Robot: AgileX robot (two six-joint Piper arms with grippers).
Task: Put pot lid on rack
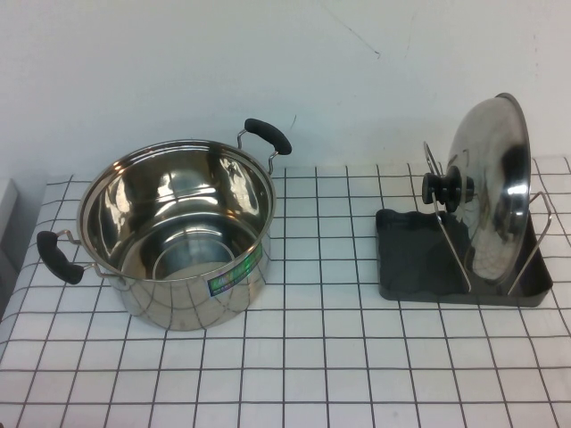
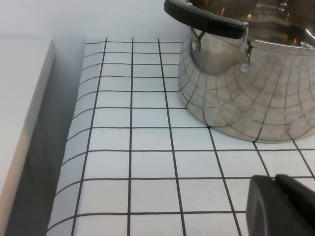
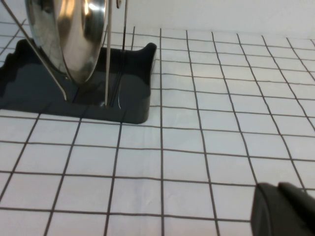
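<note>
The pot lid (image 1: pixel 495 192) stands on edge in the rack (image 1: pixel 415 259), leaning between the silver wire loops, with its black knob (image 1: pixel 446 189) facing the pot. The right wrist view shows the lid (image 3: pixel 74 34) in the dark rack (image 3: pixel 133 98). My right gripper (image 3: pixel 276 188) is shut and empty, well above the checked cloth, well away from the rack. My left gripper (image 2: pixel 273 179) is shut and empty, well above the cloth near the pot's side. Neither gripper shows in the high view.
The deep steel pot (image 1: pixel 174 232) with two black side handles stands open on the left of the checked cloth; it also shows in the left wrist view (image 2: pixel 256 93). A white wall runs behind the table. The cloth's left edge (image 2: pixel 74 147) drops beside a grey strip.
</note>
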